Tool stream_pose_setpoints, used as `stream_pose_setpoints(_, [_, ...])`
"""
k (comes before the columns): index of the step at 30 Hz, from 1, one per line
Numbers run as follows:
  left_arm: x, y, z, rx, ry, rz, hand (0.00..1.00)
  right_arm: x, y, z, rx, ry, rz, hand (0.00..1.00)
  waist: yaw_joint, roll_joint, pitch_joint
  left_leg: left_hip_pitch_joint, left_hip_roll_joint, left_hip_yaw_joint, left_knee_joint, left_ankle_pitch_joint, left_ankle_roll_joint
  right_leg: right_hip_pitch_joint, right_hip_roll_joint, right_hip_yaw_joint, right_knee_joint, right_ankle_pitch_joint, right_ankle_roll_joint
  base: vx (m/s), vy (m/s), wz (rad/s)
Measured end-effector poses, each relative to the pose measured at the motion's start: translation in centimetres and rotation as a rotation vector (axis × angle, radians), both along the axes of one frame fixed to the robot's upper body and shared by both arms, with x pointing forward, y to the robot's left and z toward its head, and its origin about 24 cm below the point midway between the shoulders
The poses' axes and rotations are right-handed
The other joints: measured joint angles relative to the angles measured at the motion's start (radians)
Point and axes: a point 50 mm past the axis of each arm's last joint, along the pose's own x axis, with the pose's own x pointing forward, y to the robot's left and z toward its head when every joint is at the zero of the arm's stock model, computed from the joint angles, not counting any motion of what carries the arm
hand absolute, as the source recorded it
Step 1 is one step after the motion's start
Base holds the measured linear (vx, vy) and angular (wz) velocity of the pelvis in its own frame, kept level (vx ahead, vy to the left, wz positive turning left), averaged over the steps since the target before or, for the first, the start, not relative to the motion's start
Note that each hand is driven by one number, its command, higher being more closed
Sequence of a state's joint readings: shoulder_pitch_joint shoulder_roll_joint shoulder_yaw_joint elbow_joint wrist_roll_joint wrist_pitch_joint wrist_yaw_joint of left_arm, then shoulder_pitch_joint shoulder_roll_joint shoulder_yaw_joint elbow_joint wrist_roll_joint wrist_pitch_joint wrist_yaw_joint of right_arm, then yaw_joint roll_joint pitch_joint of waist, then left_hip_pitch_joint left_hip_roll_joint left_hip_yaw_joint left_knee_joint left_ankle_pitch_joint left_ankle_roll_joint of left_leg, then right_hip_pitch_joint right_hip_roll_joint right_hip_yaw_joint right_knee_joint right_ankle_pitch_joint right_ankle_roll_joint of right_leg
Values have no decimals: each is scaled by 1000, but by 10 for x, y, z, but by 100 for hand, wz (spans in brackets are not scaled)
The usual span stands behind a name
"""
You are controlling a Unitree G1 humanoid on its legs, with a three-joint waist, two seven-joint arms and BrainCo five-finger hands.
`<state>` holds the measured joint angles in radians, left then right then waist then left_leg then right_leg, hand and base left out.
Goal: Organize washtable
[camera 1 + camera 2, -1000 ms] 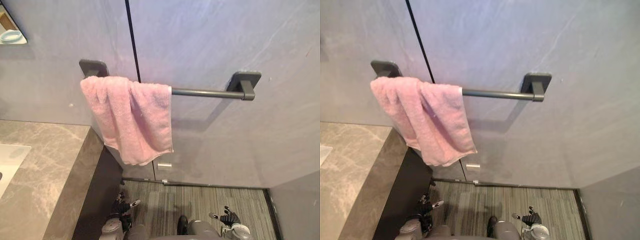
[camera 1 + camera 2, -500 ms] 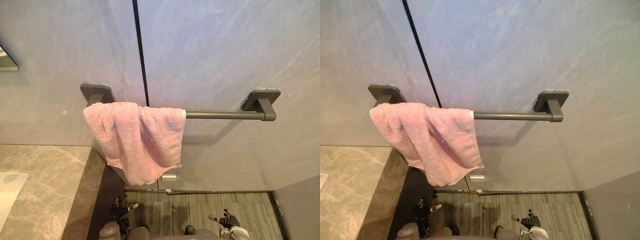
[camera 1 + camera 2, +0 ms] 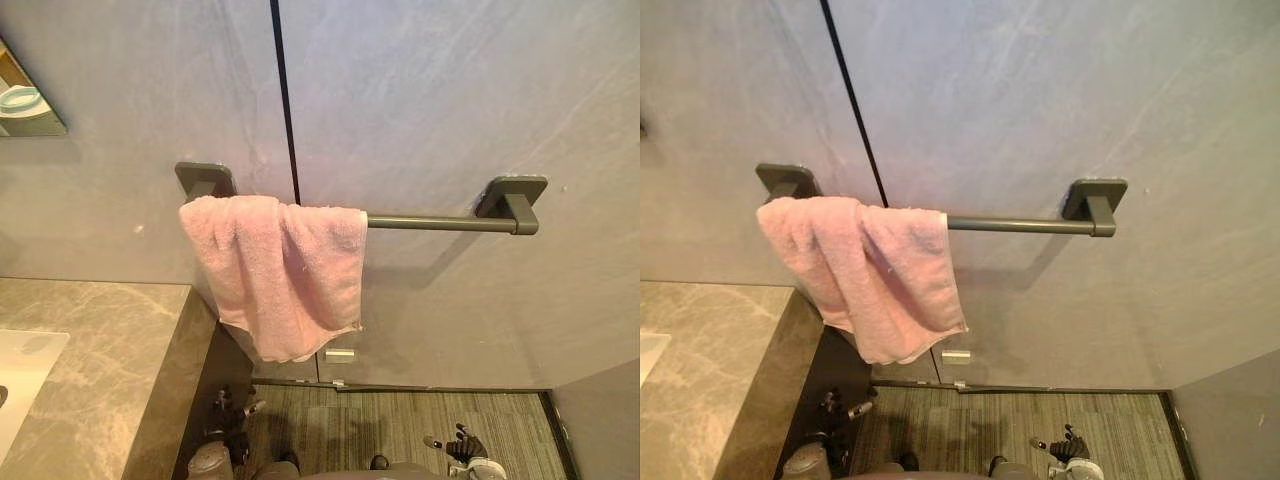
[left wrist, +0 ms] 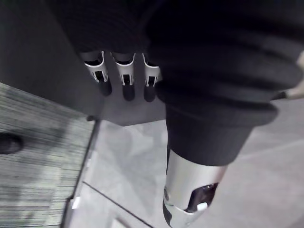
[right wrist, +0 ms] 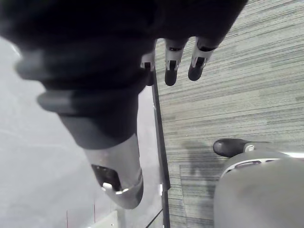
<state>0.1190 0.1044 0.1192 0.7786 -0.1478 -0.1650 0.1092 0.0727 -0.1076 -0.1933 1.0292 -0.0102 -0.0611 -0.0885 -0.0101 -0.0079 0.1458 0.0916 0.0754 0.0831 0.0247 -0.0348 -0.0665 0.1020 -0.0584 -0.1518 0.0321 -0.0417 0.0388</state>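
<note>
Only the camera is judged moved. The pink towel [image 3: 280, 270] is left bunched at the rail's [image 3: 440, 222] left end. The left hand [image 3: 229, 420] and right hand [image 3: 462, 446] are hung low, fingers apart, empty; tidying is judged unstarted.

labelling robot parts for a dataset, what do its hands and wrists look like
The left hand and the right hand match: silver fingers with dark tips and dark slots along them, plus a rounded silver thumb set apart. A black ribbed cover wraps the back of each hand and the wrist.
</note>
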Motion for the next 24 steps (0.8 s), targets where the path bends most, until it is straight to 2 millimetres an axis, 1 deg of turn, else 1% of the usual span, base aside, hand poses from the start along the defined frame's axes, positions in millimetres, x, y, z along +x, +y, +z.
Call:
stream_pose_setpoints(2, [12, 3, 21, 16, -131, 11, 0, 4, -2, 3, -12, -24, 10, 0, 0, 0, 0, 2, -4, -10, -15, 10, -3, -2, -3, -7, -1, 3, 1, -85, -5, 9])
stream_pose_setpoints(3, [14, 4, 27, 22, -163, 11, 0, 5, -2, 4, -14, -29, 11, 0, 0, 0, 0, 2, -5, -13, -17, 11, -4, -2, -3, -8, -1, 3, 1, -68, 0, 8])
stream_pose_setpoints(5, [23, 5, 50, 31, -292, 16, 0, 6, -4, 5, -23, -38, 10, 0, 1, 2, -1, 3, -8, -24, -18, 11, -4, -1, -6, -11, 0, 2, 2, -51, 2, 6])
stream_pose_setpoints(7, [28, 6, 63, 33, -366, 21, 0, 7, -5, 7, -28, -48, 16, 0, 4, 3, -1, 2, -9, -28, -18, 11, -4, -1, -6, -13, 0, -2, 7, -15, -2, 2])
stream_pose_setpoints(10, [35, 4, 74, 19, -428, 26, 0, 8, -4, 7, -34, -49, 35, 0, 11, 3, -3, 3, -9, -30, -19, 11, -3, 0, -6, -14, 1, -2, 7, 29, -6, 1])
stream_pose_setpoints(11, [46, 2, 99, 32, -559, 4, 0, 5, -3, 6, -36, -39, 49, 0, 23, 4, -9, 3, -10, -35, -19, 11, -3, 2, -6, -16, 0, -4, 8, 102, -18, 2])
stream_pose_setpoints(12, [48, 1, 106, 37, -594, 0, 0, 6, -2, 6, -35, -40, 57, 0, 23, 5, -12, 3, -11, -40, -20, 11, -3, 4, -6, -16, 0, -4, 7, 101, -16, 1])
stream_pose_setpoints(16, [53, -2, 116, 39, -643, -17, 0, 7, 0, 6, -33, -45, 65, 0, 22, 5, -14, 10, -11, -44, -20, 11, -2, 16, -6, -17, -1, -4, 7, 2, -2, 0])
stream_pose_setpoints(19, [56, -4, 124, 52, -676, -63, 0, 6, 0, 6, -31, -45, 70, 0, 22, 6, -18, 16, -11, -44, -20, 11, -2, 15, -6, -15, 0, -4, 7, -62, -4, 0])
stream_pose_setpoints(24, [56, -5, 125, 56, -677, -72, 0, 4, 1, 5, -30, -34, 82, 0, 14, 6, -29, 18, -11, -43, -22, 11, -2, 14, -6, -11, -1, -4, 7, -41, -6, -2])
